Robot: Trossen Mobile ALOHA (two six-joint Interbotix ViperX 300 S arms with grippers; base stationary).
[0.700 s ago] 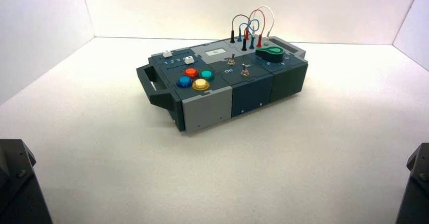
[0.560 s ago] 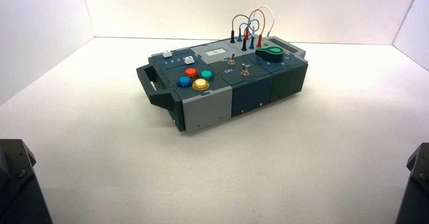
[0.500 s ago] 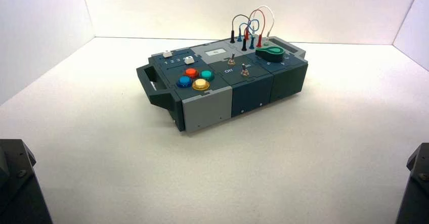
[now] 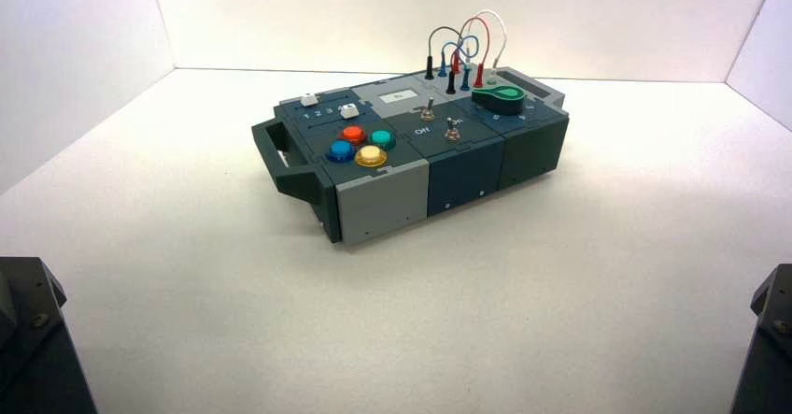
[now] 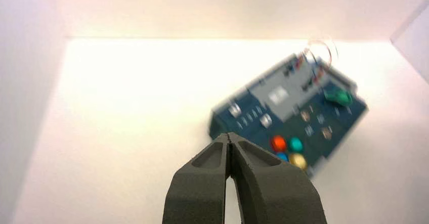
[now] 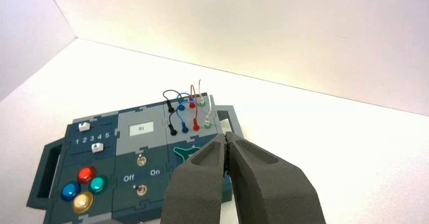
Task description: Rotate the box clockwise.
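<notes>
Nothing has shifted since the earlier frame; the box (image 4: 411, 143) sits just as it did, and both arms keep their places; it lies near the middle of the desk (image 4: 402, 321), turned at a slant, its left end nearer and its right end farther off; a dark handle (image 4: 299, 182) juts from the left end, another handle (image 4: 528, 84) from the right.

On the box's top, at the far left, are two white sliders (image 6: 97, 147) with the numbers 1 to 5 between their tracks; the far one is by the low numbers, the other by the middle ones; nearer than these, a cluster of four round buttons holds red (image 4: 353, 135), green (image 4: 381, 139), blue (image 4: 341, 150) and yellow (image 4: 371, 156); a pale label (image 6: 141, 128) is set in the grey far middle panel; two metal toggle switches (image 4: 452, 131) stand in the middle, with Off and On lettered beside them; the green dial (image 4: 499, 100) is at the near right; black, blue, red and white wires (image 4: 488, 35) loop above their sockets at the far right.

The left gripper (image 5: 228, 138) waits at the near left, pressed together; the right gripper (image 6: 226, 137) waits at the near right, pressed together too; both are well apart from the box.
</notes>
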